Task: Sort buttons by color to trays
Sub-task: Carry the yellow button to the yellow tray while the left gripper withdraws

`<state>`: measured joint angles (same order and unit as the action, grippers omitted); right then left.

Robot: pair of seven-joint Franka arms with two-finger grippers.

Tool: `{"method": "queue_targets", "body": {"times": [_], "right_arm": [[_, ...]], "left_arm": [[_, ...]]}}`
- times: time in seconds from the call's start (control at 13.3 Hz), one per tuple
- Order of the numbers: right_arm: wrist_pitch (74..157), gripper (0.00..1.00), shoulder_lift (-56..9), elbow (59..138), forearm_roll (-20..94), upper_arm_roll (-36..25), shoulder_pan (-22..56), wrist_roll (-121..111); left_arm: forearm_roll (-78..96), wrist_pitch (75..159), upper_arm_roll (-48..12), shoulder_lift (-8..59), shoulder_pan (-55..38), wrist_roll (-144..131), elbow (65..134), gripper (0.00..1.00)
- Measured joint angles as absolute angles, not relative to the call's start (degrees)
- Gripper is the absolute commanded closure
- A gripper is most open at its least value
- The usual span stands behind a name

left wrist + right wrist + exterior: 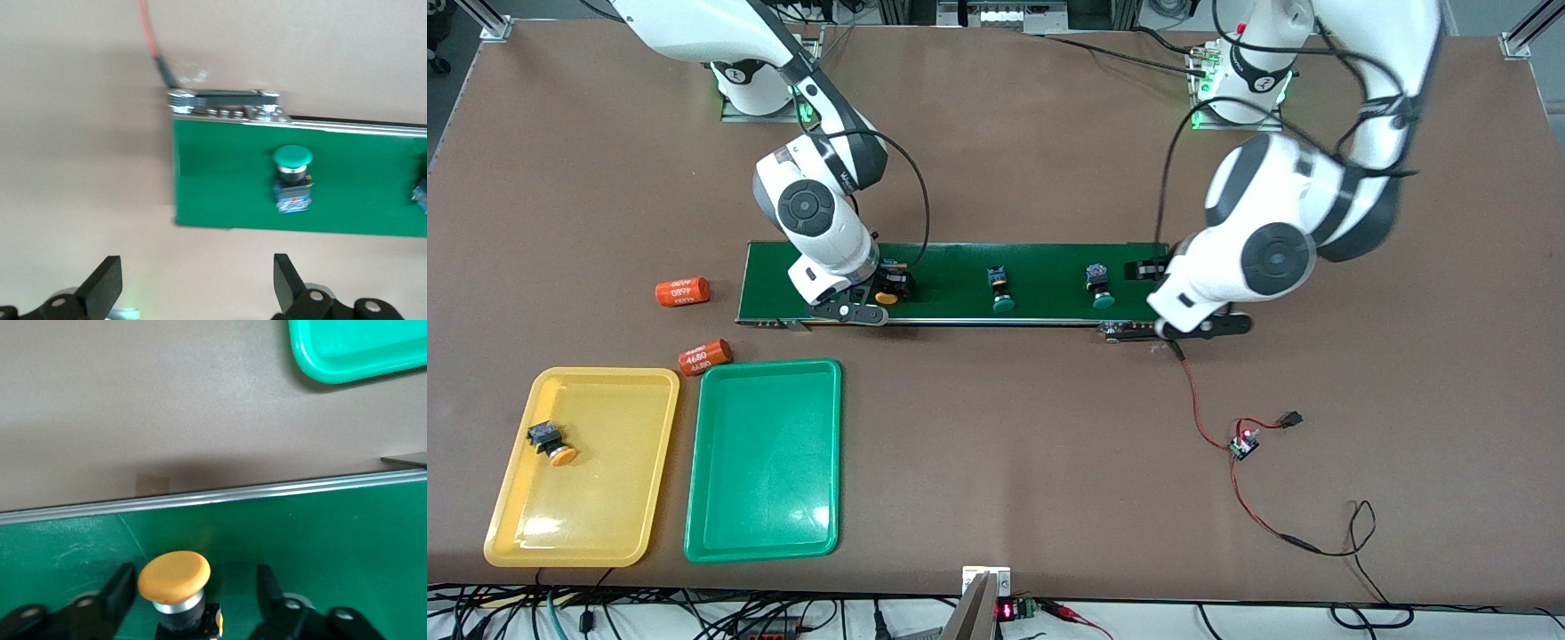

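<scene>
Where the right arm's wrist covers the conveyor belt [960, 284], the body of one yellow-capped button [889, 293] is largely hidden; its cap shows, pointing toward the front camera. The right gripper [193, 593] straddles this button, fingers [120, 590] spread either side of it and not touching the cap. Two green-capped buttons [1002, 290] [1100, 286] lie on the belt nearer the left arm's end, long axes across the belt, caps toward the front camera. The left gripper [197, 283] hangs over the table just off the belt's end, fingers [103, 287] spread wide and empty; in the front view it is mostly masked by its own arm. Yellow tray [516, 524]: one yellow-capped button [550, 442], lying tilted. Green tray [765, 471]: nothing in it. Two orange cylinders [682, 292] [705, 356] lie beside the trays.
</scene>
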<state>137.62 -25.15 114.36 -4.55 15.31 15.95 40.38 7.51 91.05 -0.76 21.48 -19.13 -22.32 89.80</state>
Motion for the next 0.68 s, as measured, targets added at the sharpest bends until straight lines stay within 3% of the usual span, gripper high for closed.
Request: {"method": "queue_targets", "body": {"times": [0.08, 0.3, 0.68], "right_arm": [[137.7, 0.84, -25.2, 114.4, -4.5, 15.1, 15.9, 40.4], [137.7, 0.88, -25.1, 114.4, -4.6, 14.2, 15.9, 40.3], [136.4, 0.88, -22.9, 111.5, -4.8, 11.9, 12.8, 32.3]], "left_arm": [[5.4, 87.3, 0.4, 21.2, -18.5, -19.2, 87.0, 0.00], [0.9, 77.4, 5.0, 20.9, -17.5, -6.9, 81.9, 0.00], [0.3, 75.0, 6.2, 17.7, -10.4, 1.6, 80.6, 0.00]]}}
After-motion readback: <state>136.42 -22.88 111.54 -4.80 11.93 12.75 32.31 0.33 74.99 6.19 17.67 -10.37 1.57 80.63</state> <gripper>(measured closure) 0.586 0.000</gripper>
